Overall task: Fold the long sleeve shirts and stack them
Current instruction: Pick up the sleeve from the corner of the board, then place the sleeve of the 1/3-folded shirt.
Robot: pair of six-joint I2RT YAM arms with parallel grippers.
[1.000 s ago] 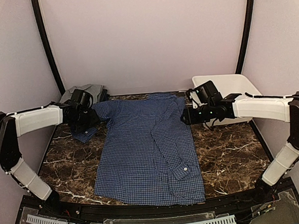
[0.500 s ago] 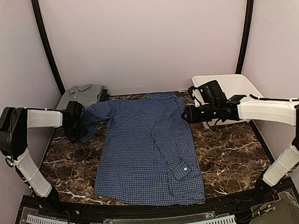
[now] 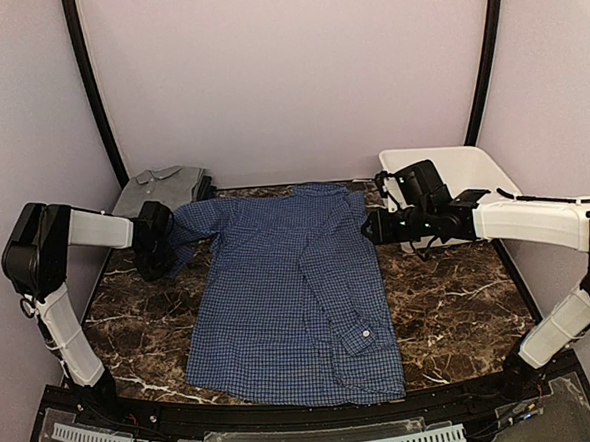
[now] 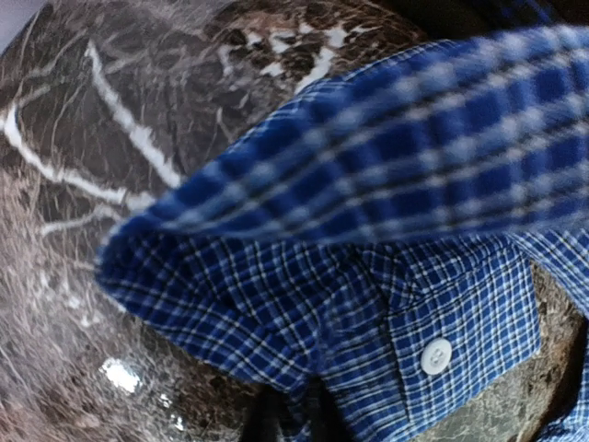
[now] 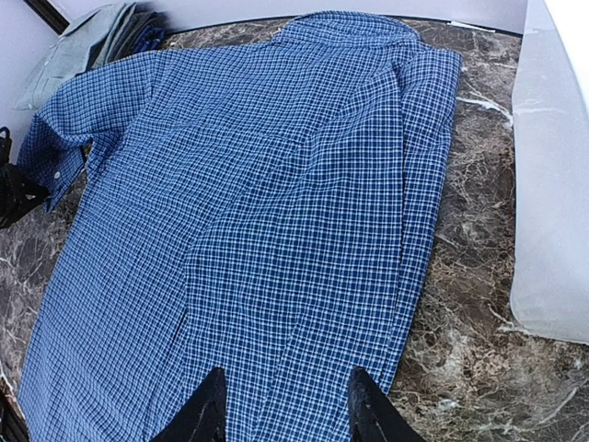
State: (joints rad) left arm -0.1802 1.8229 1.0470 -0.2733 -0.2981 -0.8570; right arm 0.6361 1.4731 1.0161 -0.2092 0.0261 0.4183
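The blue shirt (image 3: 289, 291) lies spread on the surface (image 3: 450, 302), one cuff (image 4: 460, 313) apparently pinched in the left gripper (image 3: 160, 257), the right gripper (image 5: 285, 378) parted over its edge near the white tub (image 3: 472, 165) (grey shirt (image 3: 158, 186) folded far-left).

Soft even light, faint shadows, glare spot on table (image 4: 55, 230), nearest blue shirt (image 4: 433, 157) fold blurred

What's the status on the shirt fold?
Left hand pinching sleeve cuff of blue checked shirt. Right hand open above its right edge. Shirt spread flat; grey shirt back left. Nothing blocking.
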